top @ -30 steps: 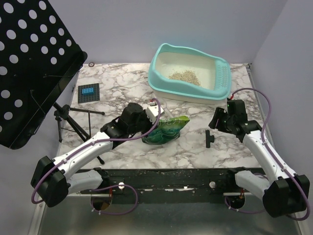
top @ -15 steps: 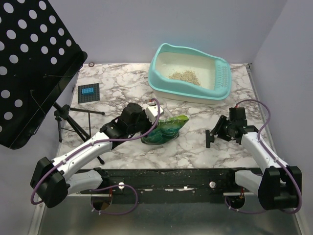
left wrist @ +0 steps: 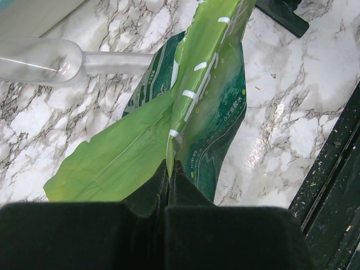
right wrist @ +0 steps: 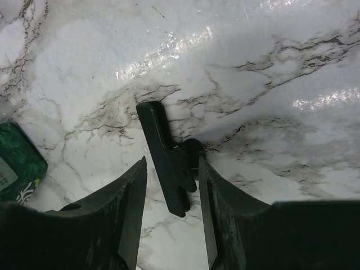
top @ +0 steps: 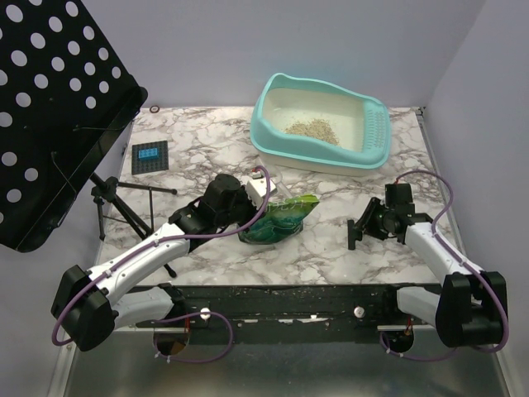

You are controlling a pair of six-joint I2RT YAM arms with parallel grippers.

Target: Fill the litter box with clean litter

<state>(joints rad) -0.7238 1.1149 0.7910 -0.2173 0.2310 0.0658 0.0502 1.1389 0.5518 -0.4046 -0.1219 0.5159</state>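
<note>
The turquoise litter box (top: 269,132) stands at the back right of the marble table, with a small pile of beige clean litter (top: 312,130) on its cream floor. My left gripper (top: 250,201) is shut on the top edge of a crinkly green bag (top: 283,218). In the left wrist view the jaws (left wrist: 169,166) pinch the bag's (left wrist: 197,107) folded lip. A clear plastic scoop (left wrist: 50,59) lies beside the bag. My right gripper (top: 362,227) is open, low over the table. Its fingers (right wrist: 126,208) straddle a small black T-shaped clip (right wrist: 169,163) without closing on it.
A black perforated panel (top: 58,107) on a tripod (top: 116,203) overhangs the table's left side. A small black square pad with a blue screen (top: 150,156) lies at the left. The clip also shows in the top view (top: 354,235), right of the bag.
My right arm has swung in and down from beside the litter box, so its open jaws now sit around the black clip. The left arm and the bag have not moved.
</note>
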